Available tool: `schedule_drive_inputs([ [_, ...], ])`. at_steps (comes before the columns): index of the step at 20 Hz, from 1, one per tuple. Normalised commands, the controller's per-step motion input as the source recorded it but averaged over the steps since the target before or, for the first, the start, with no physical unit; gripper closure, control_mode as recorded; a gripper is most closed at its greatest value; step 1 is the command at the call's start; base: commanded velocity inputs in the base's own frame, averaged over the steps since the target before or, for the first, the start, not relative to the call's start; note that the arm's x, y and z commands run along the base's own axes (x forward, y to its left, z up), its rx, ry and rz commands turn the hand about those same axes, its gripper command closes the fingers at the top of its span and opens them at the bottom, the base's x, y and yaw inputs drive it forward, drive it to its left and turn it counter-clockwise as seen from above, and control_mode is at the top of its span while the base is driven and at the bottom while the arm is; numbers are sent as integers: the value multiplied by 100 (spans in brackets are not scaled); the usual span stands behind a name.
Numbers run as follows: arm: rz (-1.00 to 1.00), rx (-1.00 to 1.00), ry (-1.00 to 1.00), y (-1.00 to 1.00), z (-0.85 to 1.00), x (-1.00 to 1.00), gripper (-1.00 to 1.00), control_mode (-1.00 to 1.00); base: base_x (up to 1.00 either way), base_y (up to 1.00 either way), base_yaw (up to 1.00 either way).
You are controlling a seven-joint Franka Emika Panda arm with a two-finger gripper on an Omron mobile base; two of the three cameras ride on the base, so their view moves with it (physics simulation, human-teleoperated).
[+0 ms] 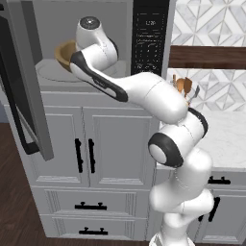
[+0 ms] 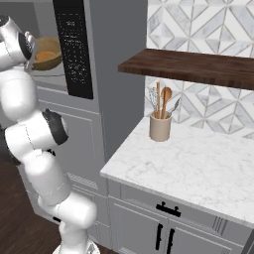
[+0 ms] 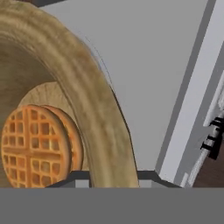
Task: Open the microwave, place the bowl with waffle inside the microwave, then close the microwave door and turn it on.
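One shallow round brown wooden bowl (image 1: 65,54) holding two overlapping orange-brown gridded waffles (image 3: 35,146) sat inside the cavity of the large built-in grey microwave (image 1: 103,29), above its round turntable plate (image 1: 50,72). The two-finger gripper (image 3: 113,177) was clamped on the bowl's rim, one dark fingertip either side of the wall. The wide grey-framed microwave door (image 1: 26,81) with its long black bar handle stood swung open at the left. The white arm's wrist blocked most of the bowl from the left base view. Below were two grey cabinet doors (image 1: 91,149) and two drawers. One beige utensil crock (image 2: 160,126) stood on the white marble counter (image 2: 198,168) under one dark wooden shelf (image 2: 198,67).
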Motion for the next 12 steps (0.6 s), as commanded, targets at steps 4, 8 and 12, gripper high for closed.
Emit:
schedule_drive_inputs([
  [4,0,-2,0,0,-44,47,100,-100,0,0,0],
  [8,0,-3,0,0,-40,43,100,-100,0,0,0],
  [12,0,0,-1,3,-24,39,100,-100,0,0,0],
])
